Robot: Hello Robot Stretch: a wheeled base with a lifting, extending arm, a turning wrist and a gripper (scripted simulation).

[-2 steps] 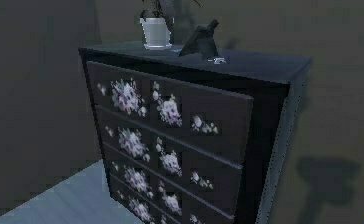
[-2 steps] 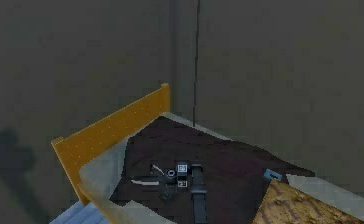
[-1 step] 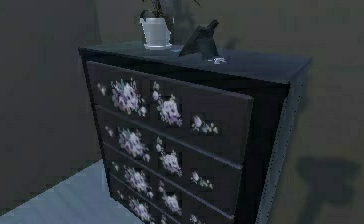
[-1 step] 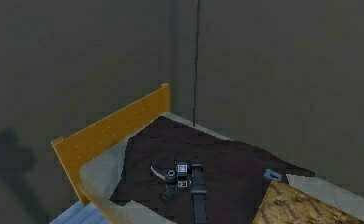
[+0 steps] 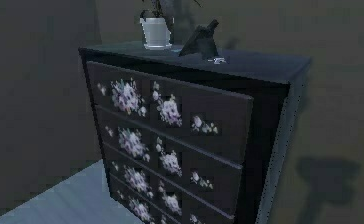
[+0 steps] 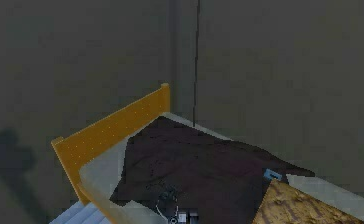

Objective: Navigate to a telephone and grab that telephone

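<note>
Claw (image 6: 173, 205) at 6 o'clock of the arm side view, low against the dark blanket (image 6: 205, 165) of a bed; its spread cannot be told, nor whether it holds anything, since bedding lies directly behind it. The bed's orange-yellow frame (image 6: 110, 135) runs from 9 toward 11 o'clock of the claw, and a tan patterned cushion (image 6: 305, 205) lies at 3 o'clock. In the forward view a dark dresser (image 5: 275, 75) with flowered drawer fronts stands ahead. On its top, at 12 o'clock, rests a dark wedge (image 5: 202, 40), judged to be the telephone. A white plant pot (image 5: 156, 32) stands just beside the wedge at 9 o'clock, and a small pale item (image 5: 218, 60) lies at 5 o'clock. Hazards, as judged: the arm side faces the bed, not the dresser, so turning the base could drag the fingers through the blanket or against the frame. A reach drifting toward 9 o'clock would tip the pot. The wedge sits toward the back of the top, so a shallow extension may push it rearward instead of seating it.
</note>
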